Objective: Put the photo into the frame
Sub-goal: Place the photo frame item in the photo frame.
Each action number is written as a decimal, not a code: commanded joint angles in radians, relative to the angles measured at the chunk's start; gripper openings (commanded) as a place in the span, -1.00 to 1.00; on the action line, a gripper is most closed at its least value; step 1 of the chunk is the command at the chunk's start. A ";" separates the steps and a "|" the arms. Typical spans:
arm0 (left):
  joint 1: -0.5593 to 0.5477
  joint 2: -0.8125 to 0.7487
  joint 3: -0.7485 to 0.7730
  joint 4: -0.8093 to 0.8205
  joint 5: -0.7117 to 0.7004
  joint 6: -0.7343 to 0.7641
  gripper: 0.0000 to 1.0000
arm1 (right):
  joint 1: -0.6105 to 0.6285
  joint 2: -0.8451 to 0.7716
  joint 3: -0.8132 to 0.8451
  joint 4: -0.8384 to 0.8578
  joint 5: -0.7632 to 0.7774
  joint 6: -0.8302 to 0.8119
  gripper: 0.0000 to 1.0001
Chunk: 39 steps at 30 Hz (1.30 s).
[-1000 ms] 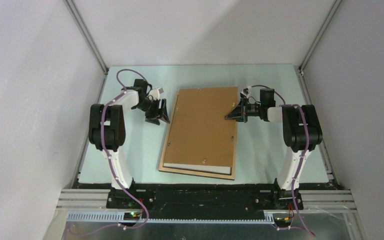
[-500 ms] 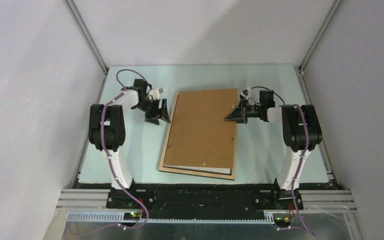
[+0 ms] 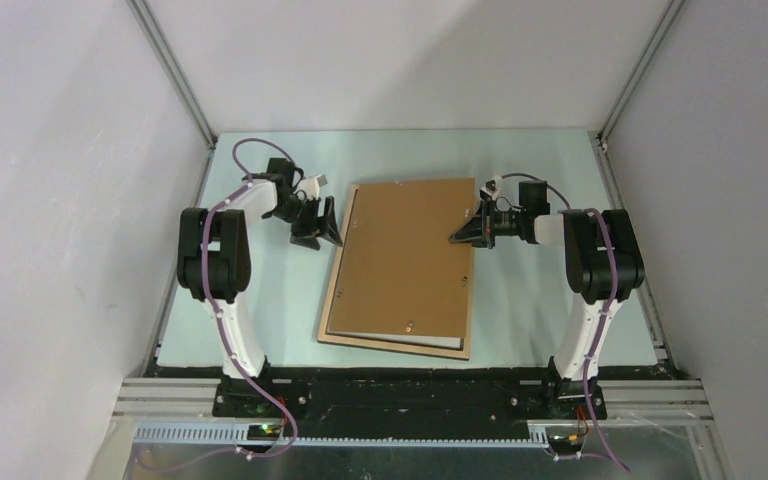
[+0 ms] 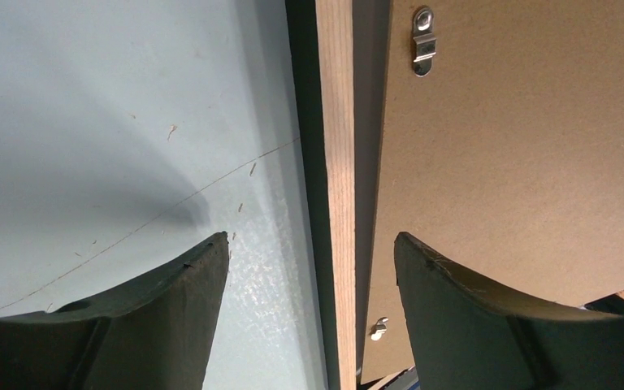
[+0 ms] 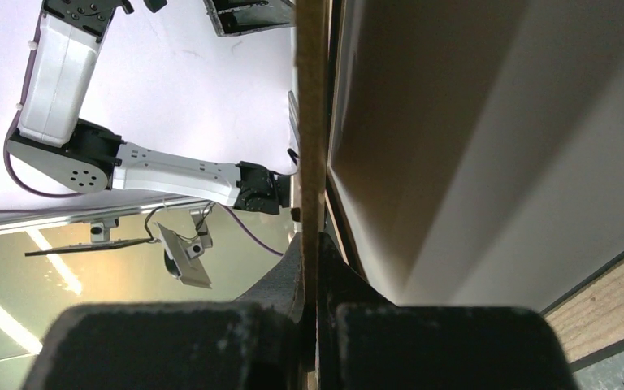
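The frame (image 3: pixel 337 275) lies face down in the middle of the table (image 3: pixel 260 300), light wood side up. Its long axis runs near to far, with the far end leaning a little to the right. The brown backing board (image 3: pixel 405 255) is over it, slightly skewed, with its right side held up off the frame. A white strip at the near end looks like the plain back of the photo (image 3: pixel 400 338), lying under the board inside the frame (its printed side is hidden).

The right gripper (image 3: pixel 462 234) is clamped tight on the board's thin right edge. The left gripper (image 3: pixel 320 228) has its jaws wide apart and grips nothing; it straddles the frame's left rail, one finger over the table and the other over the board.

The photo is probably light, thin and quick to bend, and its glossy face would mark easily, so an edge or a white border is the place to pinch it. The frame seems stiff, but its clear pane is likely fragile, and a wooden rail is the safest hold
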 commanded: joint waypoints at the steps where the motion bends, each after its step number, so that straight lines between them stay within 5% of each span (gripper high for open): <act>1: 0.007 -0.045 0.019 0.026 0.049 0.007 0.57 | 0.006 0.008 0.004 0.008 -0.054 0.000 -1.00; 39: -0.002 -0.039 -0.035 0.071 0.078 -0.016 0.60 | 0.033 0.037 -0.013 0.099 -0.052 0.088 -1.00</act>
